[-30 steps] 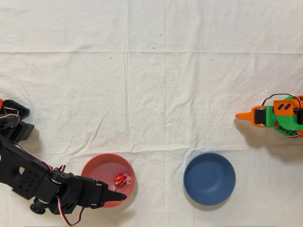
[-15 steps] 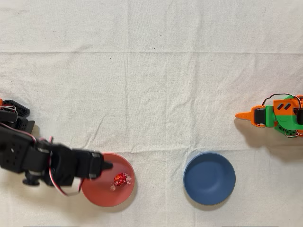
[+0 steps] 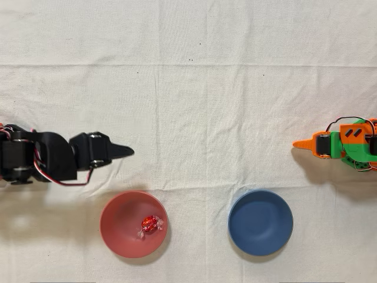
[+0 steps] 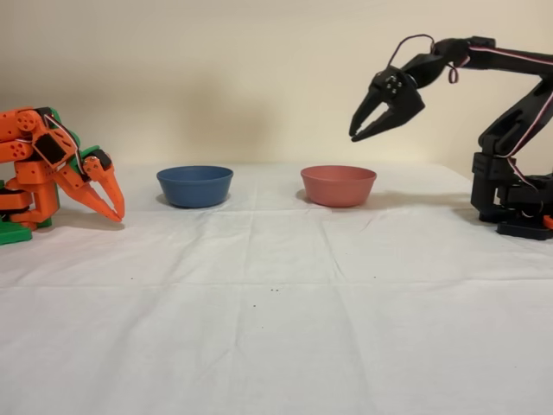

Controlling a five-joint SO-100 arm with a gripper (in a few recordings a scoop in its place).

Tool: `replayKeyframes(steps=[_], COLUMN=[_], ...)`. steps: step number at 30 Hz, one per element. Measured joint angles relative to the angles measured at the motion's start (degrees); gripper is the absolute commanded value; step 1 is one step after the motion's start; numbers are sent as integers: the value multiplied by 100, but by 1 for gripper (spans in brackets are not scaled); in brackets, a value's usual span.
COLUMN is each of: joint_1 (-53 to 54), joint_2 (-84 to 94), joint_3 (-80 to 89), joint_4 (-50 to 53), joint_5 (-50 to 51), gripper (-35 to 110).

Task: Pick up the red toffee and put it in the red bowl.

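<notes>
The red toffee lies inside the red bowl, right of the bowl's middle in the overhead view. In the fixed view the red bowl stands at centre right, and its wall hides the toffee. My black gripper sits above the bowl's upper edge in the overhead view, clear of it. Seen from the side, the gripper hangs high over the bowl's right side, pointing down-left. Its fingertips meet with nothing held.
A dark blue bowl stands to the right of the red one in the overhead view. The idle orange arm rests at the right edge. A white cloth covers the table.
The black arm has swung up and away from over the red bowl, toward the picture's top. The toffee has stayed still in the bowl.
</notes>
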Motion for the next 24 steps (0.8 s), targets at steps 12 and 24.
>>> replayKeyframes(steps=[12, 24], joint_1=[-158, -158], joint_2=[2303, 4737], joint_3=[2338, 3841], joint_4=[-721, -272], joint_5=[694, 694], gripper=[0, 0])
